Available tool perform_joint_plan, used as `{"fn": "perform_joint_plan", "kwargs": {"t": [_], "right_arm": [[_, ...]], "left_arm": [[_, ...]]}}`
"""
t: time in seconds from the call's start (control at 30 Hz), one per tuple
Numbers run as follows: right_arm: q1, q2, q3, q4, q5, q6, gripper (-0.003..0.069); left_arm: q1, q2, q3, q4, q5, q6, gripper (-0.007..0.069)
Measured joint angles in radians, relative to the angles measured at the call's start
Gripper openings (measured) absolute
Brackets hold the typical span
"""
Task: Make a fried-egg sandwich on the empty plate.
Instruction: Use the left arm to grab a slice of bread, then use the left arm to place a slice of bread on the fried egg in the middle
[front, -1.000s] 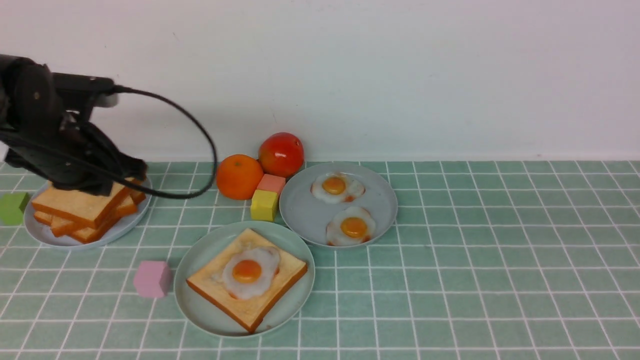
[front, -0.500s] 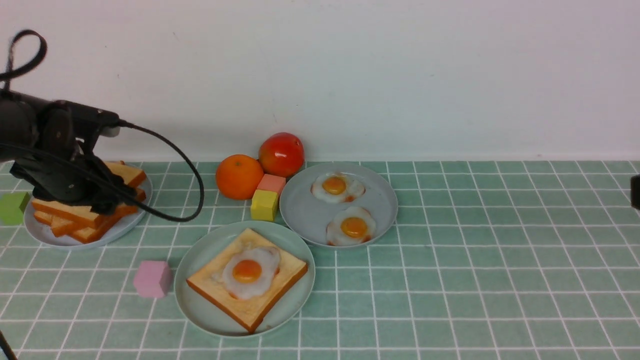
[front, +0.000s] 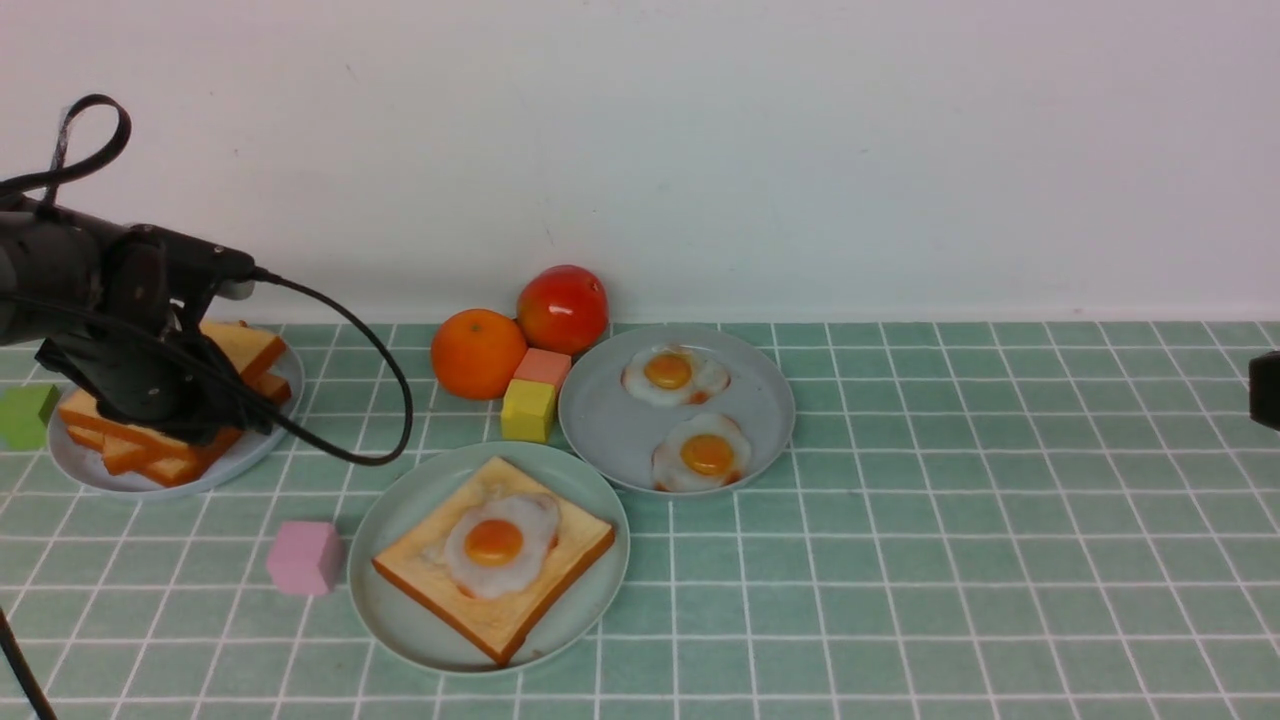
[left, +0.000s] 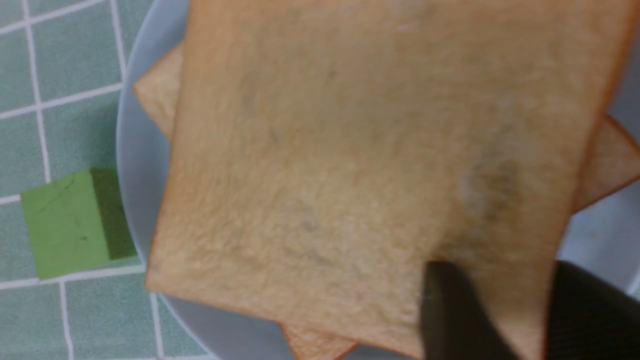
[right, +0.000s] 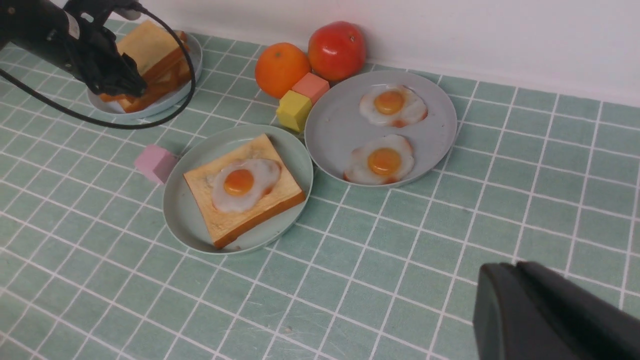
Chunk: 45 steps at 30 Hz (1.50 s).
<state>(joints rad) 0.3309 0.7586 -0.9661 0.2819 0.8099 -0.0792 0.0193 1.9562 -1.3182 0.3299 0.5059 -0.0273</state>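
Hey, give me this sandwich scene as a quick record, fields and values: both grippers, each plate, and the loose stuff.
left gripper: closing on the top toast slice of the toast stack
right gripper: far right, open or shut unclear
toast plate: grey-blue, far left, holds the stack
mint-green plate: one toast slice with a fried egg on it, no top slice yet
egg plate: grey-blue, two fried eggs
loose items: orange, tomato, yellow block, salmon block, pink block, green block
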Motion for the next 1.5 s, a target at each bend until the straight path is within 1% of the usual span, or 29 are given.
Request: {"fn": "perform_joint_plan", "kwargs": {"t": [0.03,0.07,0.27,0.43,0.53,0.6,0.63,0.67,0.7,0.73,0.77,0.8,0.83,0.87,0.9,0.93,1.03,1.17,1.43,1.5], "right_arm": [[0.000,0.000,0.000,0.001,0.000,0.000,0.0044],[0.000,0.000,0.000,0.003,0.000,0.000,0.0046],[0.000,0.000,0.000,0.006,0.000,0.000,0.0054],[0.000,0.000,0.000,0.006,0.000,-0.003,0.0058],[0.000,0.000,0.000,0.012,0.000,-0.036,0.0061],[0.000,0.000,0.000,0.018,0.000,-0.055,0.0064],[0.000,0.000,0.000,0.018,0.000,-0.058,0.0064],[0.000,0.000,0.000,0.019,0.000,-0.064,0.0065],[0.000,0.000,0.000,0.019,0.000,-0.066,0.0065],[0.000,0.000,0.000,0.019,0.001,-0.068,0.0065],[0.000,0.000,0.000,0.019,0.001,-0.068,0.0065],[0.000,0.000,0.000,0.019,0.003,-0.069,0.0065],[0.000,0.000,0.000,0.019,0.003,-0.069,0.0067],[0.000,0.000,0.000,0.018,0.009,-0.071,0.0069],[0.000,0.000,0.000,0.018,0.013,-0.071,0.0070],[0.000,0.000,0.000,0.018,0.016,-0.071,0.0071],[0.000,0.000,0.000,0.018,0.025,-0.072,0.0074],[0.000,0.000,0.000,0.018,0.035,-0.072,0.0076],[0.000,0.000,0.001,0.018,0.048,-0.072,0.0083],[0.000,0.000,0.001,0.018,0.049,-0.072,0.0085]], "left_arm": [[-0.001,0.000,0.000,0.003,0.004,0.001,0.0087],[-0.001,0.000,0.000,0.007,0.008,0.001,0.0055],[-0.001,-0.029,0.000,0.020,0.048,0.001,0.0054],[-0.002,-0.104,0.000,-0.027,0.087,0.000,0.0054],[-0.031,-0.185,0.000,-0.039,0.147,-0.013,0.0054],[-0.092,-0.235,0.003,-0.067,0.211,-0.041,0.0054],[-0.092,-0.240,0.004,-0.070,0.211,-0.041,0.0054],[-0.170,-0.271,0.015,-0.090,0.274,-0.049,0.0054],[-0.203,-0.283,0.026,-0.096,0.297,-0.050,0.0054],[-0.274,-0.299,0.045,-0.101,0.323,-0.053,0.0054],[-0.312,-0.303,0.058,-0.104,0.329,-0.053,0.0054],[-0.391,-0.311,0.088,-0.104,0.341,-0.057,0.0054],[-0.404,-0.312,0.088,-0.104,0.342,-0.059,0.0054],[-0.518,-0.311,0.121,-0.100,0.347,-0.077,0.0054],[-0.574,-0.306,0.129,-0.092,0.349,-0.097,0.0054],[-0.622,-0.300,0.135,-0.076,0.354,-0.120,0.0054],[-0.710,-0.271,0.140,0.003,0.352,-0.191,0.0054],[-0.748,-0.230,0.140,0.067,0.342,-0.245,0.0054],[-0.750,-0.179,0.140,0.079,0.342,-0.266,0.0054],[-0.750,-0.173,0.140,0.079,0.338,-0.294,0.0054]]}}
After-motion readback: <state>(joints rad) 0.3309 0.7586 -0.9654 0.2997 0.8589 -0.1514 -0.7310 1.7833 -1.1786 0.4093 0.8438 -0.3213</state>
